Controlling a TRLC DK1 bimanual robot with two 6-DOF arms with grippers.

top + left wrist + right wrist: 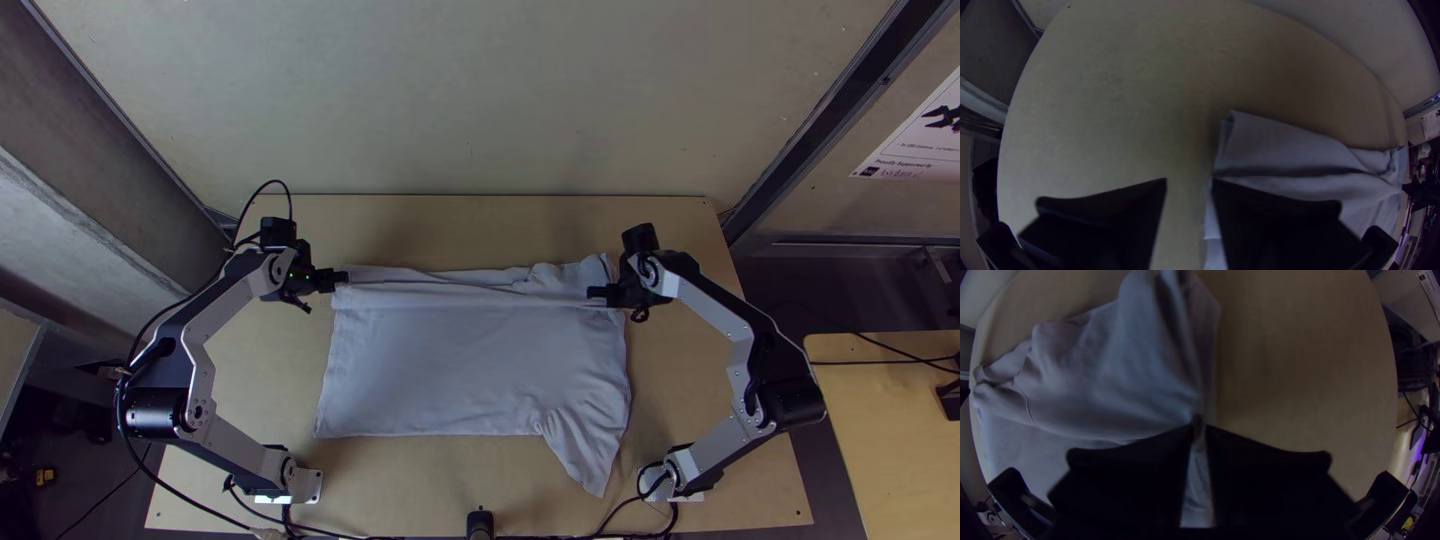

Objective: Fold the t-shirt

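Near side first: pointed, creased flap (590, 460) of the t-shirt at 5 o'clock, then its flat, roughly rectangular soft white body (470, 370) mid-way up the smooth wooden bench (680, 360). Rumpled folded-over band along 12. Right pincer (592, 293), 2 o'clock, pinching gathered band cloth; left pincer (343, 277), 10 o'clock, spread at the corner. Left wrist view: dark gap between layers; right wrist view: curved seam.

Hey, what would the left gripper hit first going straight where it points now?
The left gripper seems to point down; likely first is the T-shirt's side edge under one finger, bare table under the other. Height is unclear.
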